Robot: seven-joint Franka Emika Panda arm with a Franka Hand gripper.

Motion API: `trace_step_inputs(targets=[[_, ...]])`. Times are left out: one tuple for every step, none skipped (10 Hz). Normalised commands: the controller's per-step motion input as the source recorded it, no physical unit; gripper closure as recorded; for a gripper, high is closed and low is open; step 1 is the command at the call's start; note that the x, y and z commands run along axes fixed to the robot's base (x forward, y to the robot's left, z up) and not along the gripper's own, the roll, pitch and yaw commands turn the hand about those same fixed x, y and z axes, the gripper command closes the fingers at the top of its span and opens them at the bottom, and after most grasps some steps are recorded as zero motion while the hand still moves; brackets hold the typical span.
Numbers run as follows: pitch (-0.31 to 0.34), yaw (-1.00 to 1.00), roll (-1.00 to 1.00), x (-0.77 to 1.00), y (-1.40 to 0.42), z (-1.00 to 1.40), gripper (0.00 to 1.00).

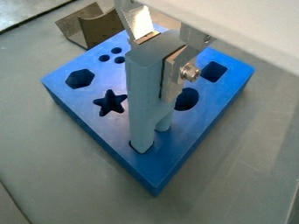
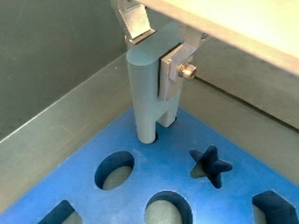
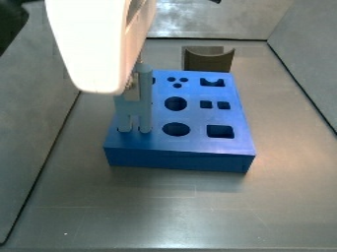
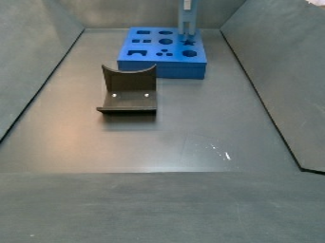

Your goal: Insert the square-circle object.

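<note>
The gripper (image 1: 176, 57) pinches the peg (image 1: 147, 96), its foot entering a hole in the block (image 1: 163, 171); next, press straight down.

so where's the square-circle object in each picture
Wrist view: square-circle object stands upright mid-frame, foot at the blue block, claw around its upper part.
Wrist view: the peg stands upright, its foot in a hole at the block's corner.
Side view: low at the block's edge, beneath the white arm.
Side view: far back, standing on the block.
Shared landmark: the blue block with shaped holes.
</note>
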Motion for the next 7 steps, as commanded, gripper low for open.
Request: trace_step_inputs(targets=[[-0.113, 0.15, -0.04, -0.05, 0.00, -0.41, 1.00], [-0.106, 0.11, -0.10, -0.07, 0.00, -0.39, 1.00], [-0.076, 0.07, -0.14, -0.04, 0.05, -0.42, 1.00], [-0.076, 0.02, -0.08, -0.09, 0.03, -0.35, 1.00], [-0.041, 0.00, -0.07, -0.04, 0.00, -0.21, 1.00], [-0.009, 0.00, -0.09, 0.00, 0.00, -0.05, 1.00], [0.000, 0.00, 0.00, 0.00, 0.00, 0.00, 1.00]])
